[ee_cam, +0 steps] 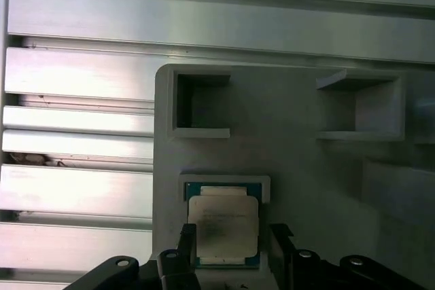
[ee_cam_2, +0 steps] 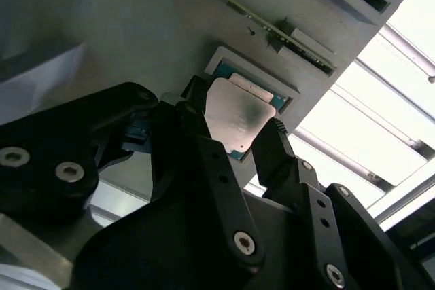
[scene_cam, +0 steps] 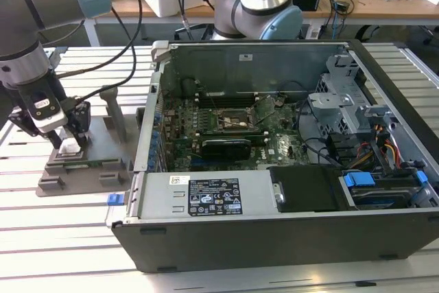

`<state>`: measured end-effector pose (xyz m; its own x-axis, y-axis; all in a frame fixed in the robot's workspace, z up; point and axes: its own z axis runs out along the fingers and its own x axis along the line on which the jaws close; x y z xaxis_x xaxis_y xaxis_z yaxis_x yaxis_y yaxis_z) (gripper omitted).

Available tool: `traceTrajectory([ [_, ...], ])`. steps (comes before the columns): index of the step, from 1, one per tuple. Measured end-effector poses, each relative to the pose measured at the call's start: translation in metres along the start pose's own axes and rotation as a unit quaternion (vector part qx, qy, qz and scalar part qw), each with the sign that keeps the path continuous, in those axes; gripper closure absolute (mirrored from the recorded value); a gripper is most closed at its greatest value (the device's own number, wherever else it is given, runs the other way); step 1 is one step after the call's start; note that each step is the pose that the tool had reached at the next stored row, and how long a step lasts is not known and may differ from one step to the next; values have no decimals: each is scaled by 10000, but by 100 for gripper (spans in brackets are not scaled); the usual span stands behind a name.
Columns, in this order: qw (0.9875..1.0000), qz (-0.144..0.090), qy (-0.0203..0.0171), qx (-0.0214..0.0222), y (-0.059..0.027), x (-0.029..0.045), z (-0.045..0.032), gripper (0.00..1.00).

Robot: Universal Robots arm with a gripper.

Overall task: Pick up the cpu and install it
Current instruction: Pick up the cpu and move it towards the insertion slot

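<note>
The cpu (ee_cam: 223, 229) lies flat in its square pocket on the grey tray (scene_cam: 82, 178), on the table (scene_cam: 55, 238) at the exterior view's left. It sits directly between the jaws of the gripper (ee_cam_2: 234, 134), which straddle it open, not yet clamped. Metal top up, square — no long axis.

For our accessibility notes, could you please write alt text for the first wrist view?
A silver-topped cpu sits in a square recess of a grey moulded tray, with the open pincer straddling it on both sides. The tray, which has two square pockets beyond the chip, rests on a table of aluminium slats.
</note>
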<state>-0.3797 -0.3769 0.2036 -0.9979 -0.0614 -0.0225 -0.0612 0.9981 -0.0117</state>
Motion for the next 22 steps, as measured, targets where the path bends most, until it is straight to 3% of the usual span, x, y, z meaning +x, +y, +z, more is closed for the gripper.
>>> traceTrajectory([
  [8,10000,-3,0,0,20,19,26,46],
  [9,10000,-3,0,0,20,19,27,38],
  [11,10000,-4,0,0,20,19,28,38],
  [22,10000,-4,0,0,26,26,129,38],
])
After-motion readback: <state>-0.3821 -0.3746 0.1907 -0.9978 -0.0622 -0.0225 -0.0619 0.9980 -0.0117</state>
